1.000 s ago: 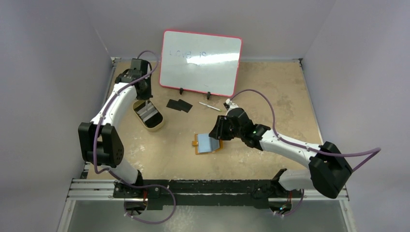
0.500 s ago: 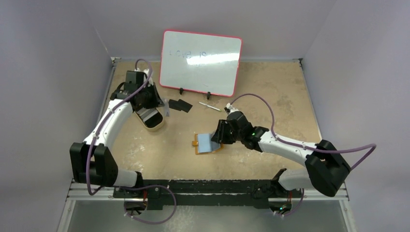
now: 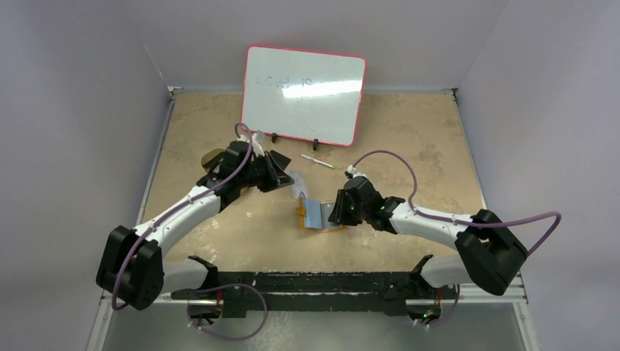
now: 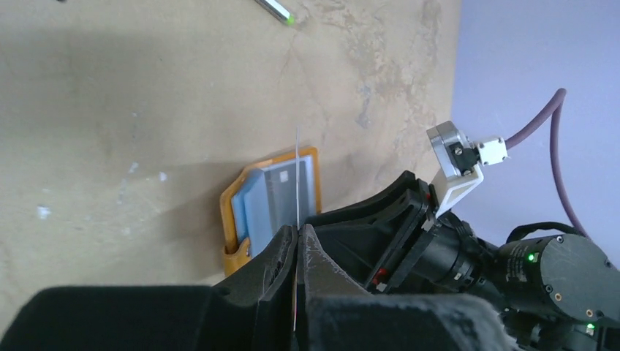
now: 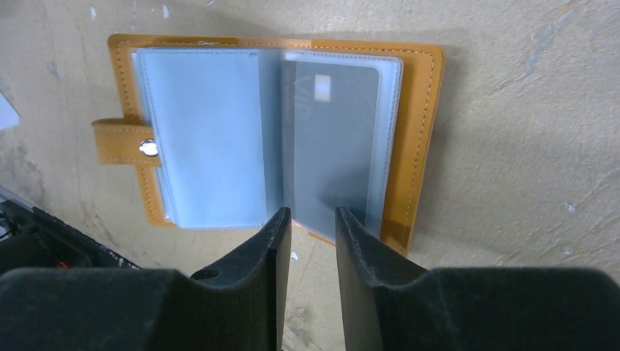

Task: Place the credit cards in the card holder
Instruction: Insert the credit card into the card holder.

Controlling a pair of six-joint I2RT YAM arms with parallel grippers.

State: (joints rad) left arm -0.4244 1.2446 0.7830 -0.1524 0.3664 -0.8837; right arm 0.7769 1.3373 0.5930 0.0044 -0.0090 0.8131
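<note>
Well, the card holder lies open flat on the table, one dark card already tucked in its clear sleeve just beyond the right gripper, whose fingers stand slightly apart, astride the sleeve's near edge. The left gripper is pinched tight on a second card, held edge-on, the holder lying just past its fingertips.
</note>
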